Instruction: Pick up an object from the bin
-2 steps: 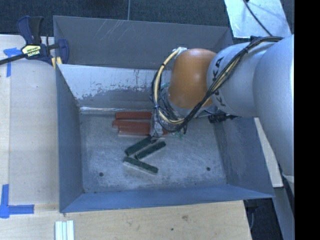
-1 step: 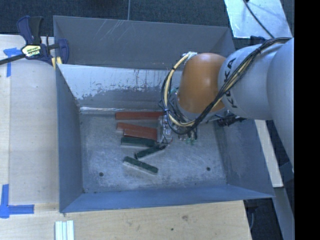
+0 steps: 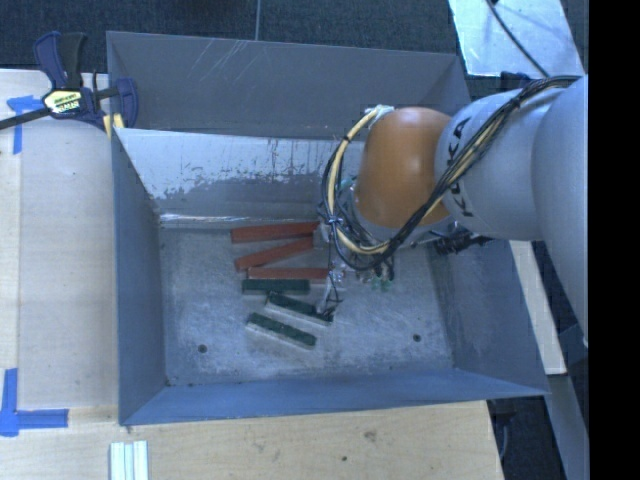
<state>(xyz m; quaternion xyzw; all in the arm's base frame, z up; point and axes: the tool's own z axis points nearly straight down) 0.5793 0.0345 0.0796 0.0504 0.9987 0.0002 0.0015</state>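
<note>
Several flat bars lie in the middle of the bin floor. Two reddish-brown bars [image 3: 273, 233] [image 3: 272, 259] lie nearest the back, with a third [image 3: 288, 273] under them. Below come dark green bars [image 3: 275, 286] [image 3: 298, 306], and one more green bar [image 3: 281, 329] lies nearest the front. My gripper [image 3: 331, 298] comes down at the right ends of the bars, its tip touching or just above the green bar in the middle. Most of the gripper is hidden under the orange cover.
The arm with its orange cover and cables takes up the bin's right half. Bare bin floor lies to the left of the bars and along the front wall.
</note>
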